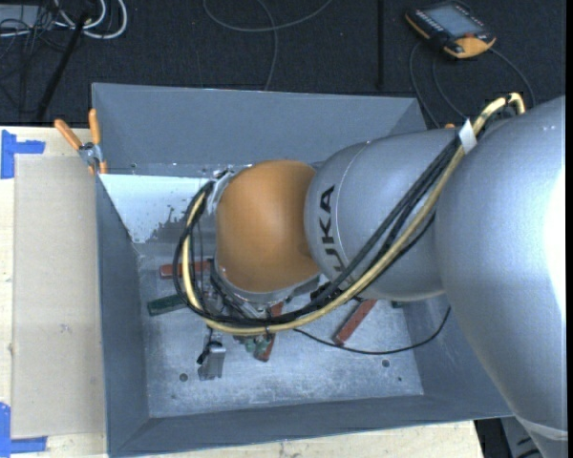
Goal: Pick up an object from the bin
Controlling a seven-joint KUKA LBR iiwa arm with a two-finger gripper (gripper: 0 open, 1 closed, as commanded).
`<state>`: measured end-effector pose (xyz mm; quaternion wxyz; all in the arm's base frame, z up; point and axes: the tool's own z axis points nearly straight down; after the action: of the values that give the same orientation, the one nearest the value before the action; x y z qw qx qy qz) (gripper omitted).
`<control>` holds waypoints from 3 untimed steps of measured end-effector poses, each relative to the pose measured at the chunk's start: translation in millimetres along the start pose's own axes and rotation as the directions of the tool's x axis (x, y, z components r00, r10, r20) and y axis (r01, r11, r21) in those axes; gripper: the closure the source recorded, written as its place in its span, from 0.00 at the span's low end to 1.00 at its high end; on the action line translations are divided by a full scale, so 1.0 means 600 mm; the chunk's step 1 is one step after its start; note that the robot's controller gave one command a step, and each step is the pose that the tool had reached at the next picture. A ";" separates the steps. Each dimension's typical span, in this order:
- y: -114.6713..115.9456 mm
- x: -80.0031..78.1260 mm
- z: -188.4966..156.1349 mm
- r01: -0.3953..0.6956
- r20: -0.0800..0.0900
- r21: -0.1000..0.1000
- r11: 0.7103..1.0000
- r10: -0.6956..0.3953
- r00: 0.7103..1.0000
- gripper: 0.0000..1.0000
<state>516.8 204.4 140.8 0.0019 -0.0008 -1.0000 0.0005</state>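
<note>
Silver arm [458,246] is stretching in from the right and bending down into the grey bin [267,408]. Its orange wrist cover [263,222] is pointing downward, probably so it comes at something from above. It's hiding most of the gripper [237,321], so open or closed, I cannot tell. Lying closest are a small grey piece [210,359], a dark green strip [162,304] and a reddish-brown stick [349,322], all on the floor.

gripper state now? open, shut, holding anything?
Gripper: cannot tell. It sits low in the bin, under the orange wrist cover, next to a small grey thing.
</note>
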 end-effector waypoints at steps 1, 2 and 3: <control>-0.012 -0.100 0.092 0.039 0.013 -0.003 0.999 -0.039 0.999 0.00; -0.009 -0.130 0.095 0.130 0.001 0.001 0.992 -0.130 0.992 0.00; 0.021 -0.124 0.067 0.113 0.006 -0.001 0.994 -0.113 0.994 0.00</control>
<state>590.8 216.8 100.4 -0.0012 0.0558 -0.9984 -0.0005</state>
